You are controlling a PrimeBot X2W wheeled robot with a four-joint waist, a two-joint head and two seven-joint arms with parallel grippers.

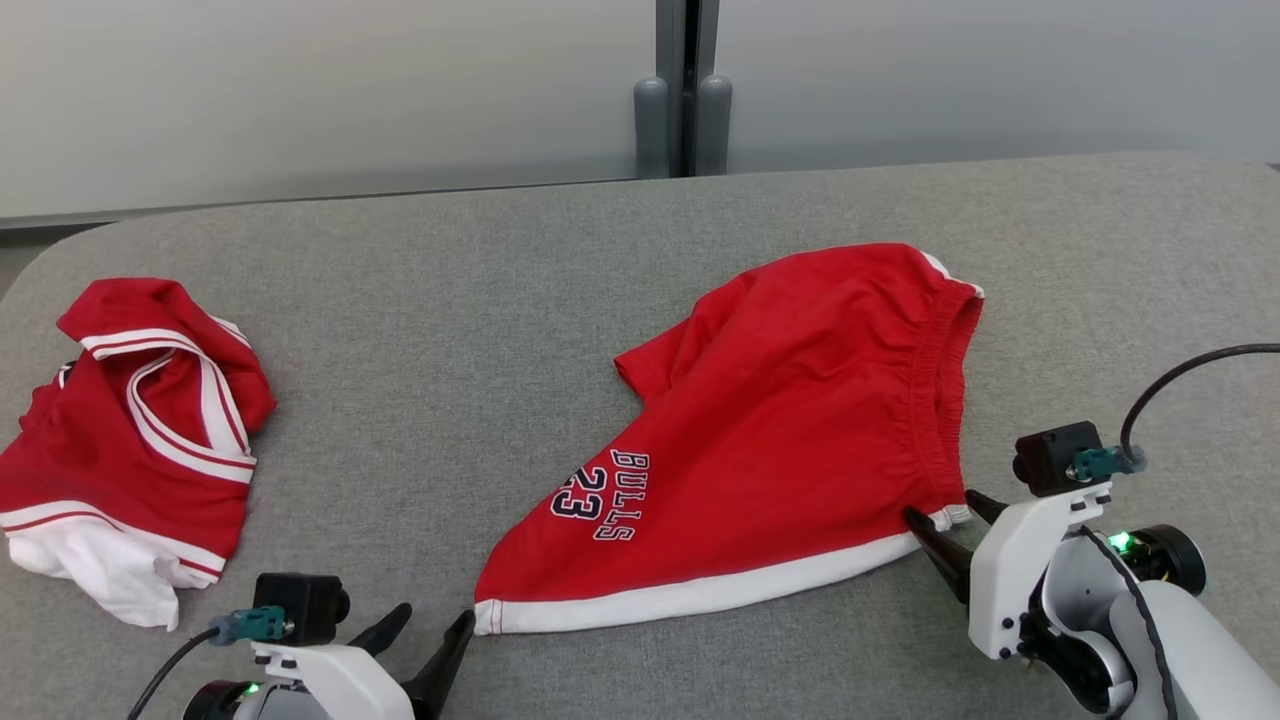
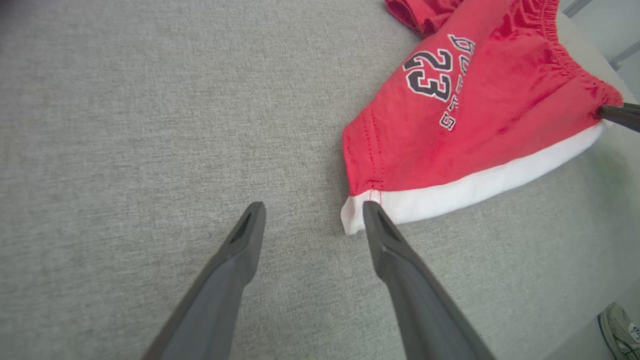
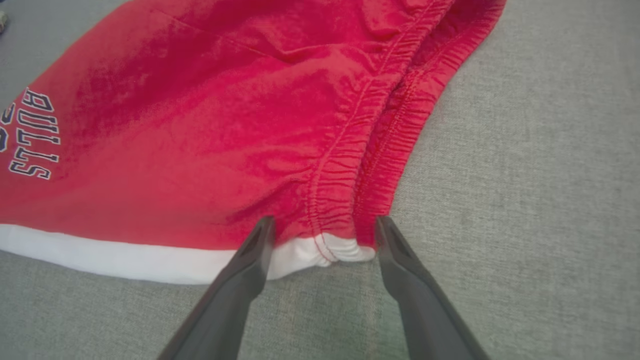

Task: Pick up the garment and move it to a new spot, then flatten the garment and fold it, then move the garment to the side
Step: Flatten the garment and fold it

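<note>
**Red shorts spread on the grey desk, an open end effector at each near corner**

The red shorts (image 1: 800, 430) lie right of centre on the desk (image 1: 450, 300), mostly flat, with soft wrinkles across the cloth. They are bright red. A white band runs along the near edge, and "BULLS" and "23" are stitched in dark, white-edged letters near the left end. The gathered elastic waistband runs along the right side, away from the robot. At the far left a fold of red cloth pokes out from the main shape.

The left end effector (image 1: 437, 612) is at the lower left corner of the shorts with its fingers spread wide. In the left wrist view (image 2: 314, 205) one fingertip sits at the white corner, and the other is over bare desk. Whether the fingertip touches the cloth cannot be told.

The right end effector (image 1: 940, 505) is also spread. In its wrist view (image 3: 325, 219) the white corner below the waistband lies between the two fingertips, not pinched.

The desk is covered in grey woven fabric and has rounded far corners. A crumpled red and white jersey (image 1: 130, 440) lies near its left edge, well apart from the shorts. Behind the desk are pale wall panels (image 1: 300, 90), split by a grey post (image 1: 685, 100). In the left wrist view a pale shoe (image 2: 619, 325) shows beyond the desk's edge.
</note>
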